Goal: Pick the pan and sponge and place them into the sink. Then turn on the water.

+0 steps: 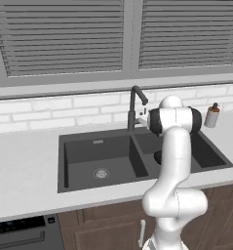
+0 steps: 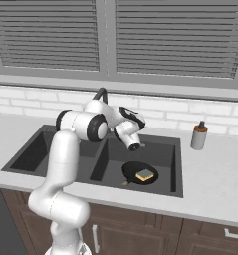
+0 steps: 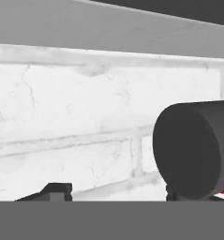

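The black pan (image 2: 134, 171) lies in the right basin of the dark grey sink (image 2: 177, 164), and the sponge (image 2: 145, 175) rests inside it. In the left base view only an edge of the pan (image 1: 157, 156) shows beside my arm, in the sink (image 1: 88, 161). My gripper (image 2: 134, 145) hangs over the right basin, close to the tall dark faucet (image 1: 134, 106). In the hand view the gripper (image 3: 115, 193) stands open, facing the white tile wall. A dark round faucet part (image 3: 193, 150) sits in front of its right fingertip. No water is in view.
A beige soap dispenser (image 2: 199, 136) stands on the counter to the right of the sink, and it shows in the left base view too (image 1: 212, 115). White tile wall and shuttered windows rise behind the faucet. Light counter (image 1: 25, 166) surrounds the sink.
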